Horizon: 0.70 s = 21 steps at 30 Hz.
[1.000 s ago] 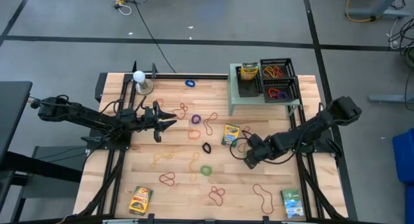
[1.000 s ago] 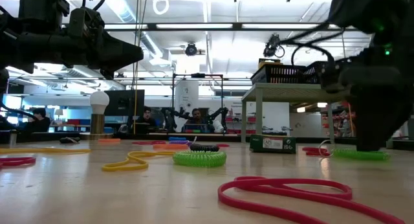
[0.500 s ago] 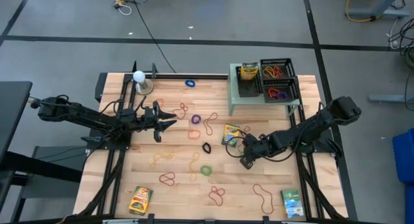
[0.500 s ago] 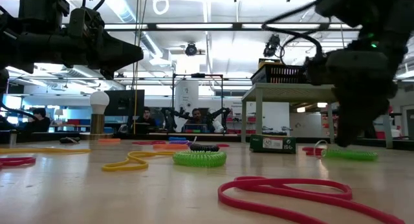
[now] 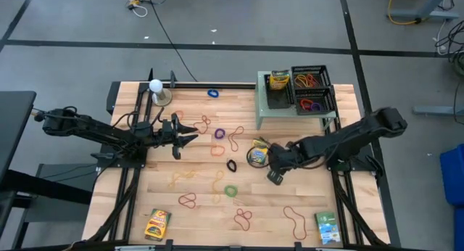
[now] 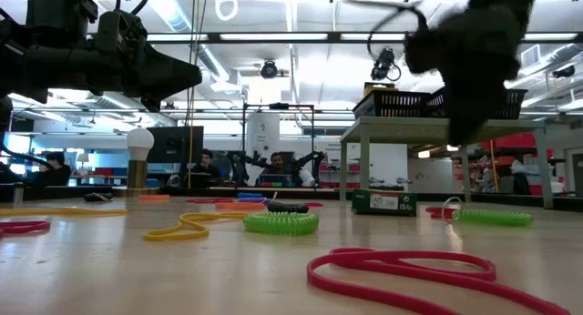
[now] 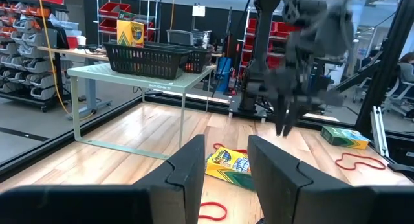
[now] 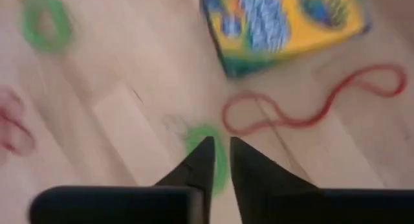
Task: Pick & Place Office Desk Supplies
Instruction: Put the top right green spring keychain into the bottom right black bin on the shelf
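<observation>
Your wooden table (image 5: 145, 200) fills the middle of the high view, and the two dark arms reach in from its 9 and 3 o'clock sides. The left arm lies along the 9 o'clock edge, and the left gripper (image 5: 187, 132) hangs over the wood with its fingers only partly open and nothing between them. The right arm stretches from 3 o'clock toward the centre. The right gripper (image 8: 220, 145) is raised off the surface in the low view, and its fingers stand narrow, with only a slim gap and nothing gripped. A green rubber band (image 8: 206, 138) lies on the wood just past those fingertips, with a long red rubber band (image 8: 310, 111) beside it. At 1 o'clock you have the pale green stand (image 5: 262, 109) carrying the black baskets (image 5: 312, 89). One crayon box (image 5: 279, 80) stands in the basket nearest 12 o'clock, and loops fill the others. The nearest crayon box (image 5: 257, 154) lies flat just right of centre, close to the right gripper on its 9 o'clock side. Another box (image 5: 157, 223) sits at 7 o'clock, and a greener box (image 5: 327, 228) sits at 5 o'clock. The white light bulb rests on its stand at 11 o'clock. The other supplies lie loose across the middle: a green coil (image 5: 230, 190) toward 6 o'clock, a black loop (image 5: 231, 165) at the centre, and a blue loop (image 5: 213, 93) at 12 o'clock. Orange, red and purple loops are scattered around them.
</observation>
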{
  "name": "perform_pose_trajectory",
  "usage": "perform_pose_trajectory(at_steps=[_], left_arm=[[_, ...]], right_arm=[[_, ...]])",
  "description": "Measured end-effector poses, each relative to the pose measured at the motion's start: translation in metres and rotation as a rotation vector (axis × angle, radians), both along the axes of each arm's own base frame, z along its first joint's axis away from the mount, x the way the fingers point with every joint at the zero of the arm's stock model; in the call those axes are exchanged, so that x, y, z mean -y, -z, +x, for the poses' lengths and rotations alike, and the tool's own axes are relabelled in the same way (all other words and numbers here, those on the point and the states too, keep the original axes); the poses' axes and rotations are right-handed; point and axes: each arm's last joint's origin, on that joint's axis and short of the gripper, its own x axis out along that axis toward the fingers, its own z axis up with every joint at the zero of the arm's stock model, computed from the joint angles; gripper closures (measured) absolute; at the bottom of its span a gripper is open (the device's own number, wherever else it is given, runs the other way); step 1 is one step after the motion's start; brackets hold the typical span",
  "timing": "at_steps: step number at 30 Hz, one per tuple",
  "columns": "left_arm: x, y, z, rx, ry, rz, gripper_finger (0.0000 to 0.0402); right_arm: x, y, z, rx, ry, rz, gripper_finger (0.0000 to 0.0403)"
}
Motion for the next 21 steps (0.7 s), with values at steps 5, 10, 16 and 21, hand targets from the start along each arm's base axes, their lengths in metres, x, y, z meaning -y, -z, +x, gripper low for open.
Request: perform_pose_trajectory(at_steps=[5, 10, 16, 21], left_arm=[[0.0, 0.0, 0.0, -0.001, 0.0, 0.0, 0.0277], [0.0, 0.0, 0.0, 0.0, 0.0, 0.0, 0.0277], [0.0, 0.0, 0.0, 0.0, 0.0, 0.0, 0.0277], [0.0, 0.0, 0.0, 0.0, 0.0, 0.0, 0.0277]], right_arm=[[-0.002, 0.032, 0.002, -0.033, -0.127, 0.019, 0.028], [-0.004, 0.058, 0.009, -0.104, -0.208, -0.006, 0.0259], [-0.005, 0.069, 0.011, -0.159, -0.221, -0.001, 0.0309], [-0.006, 0.048, 0.014, -0.154, -0.211, -0.022, 0.0388]])
